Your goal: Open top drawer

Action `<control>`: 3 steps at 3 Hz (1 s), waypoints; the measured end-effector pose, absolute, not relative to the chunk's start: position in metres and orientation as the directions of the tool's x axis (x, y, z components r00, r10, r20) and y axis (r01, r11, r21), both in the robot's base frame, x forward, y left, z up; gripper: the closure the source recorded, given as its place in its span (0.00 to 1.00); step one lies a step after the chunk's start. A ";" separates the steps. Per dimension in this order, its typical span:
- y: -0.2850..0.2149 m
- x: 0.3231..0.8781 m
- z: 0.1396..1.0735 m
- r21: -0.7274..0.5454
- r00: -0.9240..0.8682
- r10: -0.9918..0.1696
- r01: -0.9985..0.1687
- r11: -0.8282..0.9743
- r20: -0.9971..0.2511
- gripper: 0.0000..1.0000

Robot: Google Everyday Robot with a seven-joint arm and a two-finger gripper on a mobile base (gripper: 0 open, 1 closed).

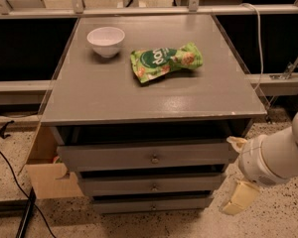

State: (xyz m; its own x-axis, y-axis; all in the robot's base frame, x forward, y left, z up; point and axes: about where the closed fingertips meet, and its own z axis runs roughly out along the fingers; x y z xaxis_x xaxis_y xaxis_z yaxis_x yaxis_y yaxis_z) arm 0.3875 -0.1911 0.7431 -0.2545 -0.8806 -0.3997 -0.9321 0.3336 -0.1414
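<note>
The top drawer (114,156) is the widest gray front of the cabinet, with a small round metal knob (154,158) at its centre. A dark gap shows between it and the tabletop. Two shorter gray drawer fronts (139,185) with like knobs sit below it. My gripper (237,175) is at the right end of the drawers, on a white arm that comes in from the right edge. Its cream fingers (241,198) stand apart, one high and one low, holding nothing. It is well to the right of the knob and does not touch it.
On the gray tabletop (89,98) stand a white bowl (106,40) and a green snack bag (165,61). A cardboard box (47,177) sits on the floor left of the cabinet, with black cables beside it. Rails and a white cable run behind.
</note>
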 end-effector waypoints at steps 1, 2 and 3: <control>-0.191 0.394 0.724 -0.145 -0.236 -0.866 -0.933 0.328 -0.441 0.00; -0.189 0.402 0.712 -0.162 -0.202 -0.857 -0.937 0.310 -0.473 0.00; -0.183 0.415 0.702 -0.179 -0.156 -0.843 -0.942 0.284 -0.516 0.00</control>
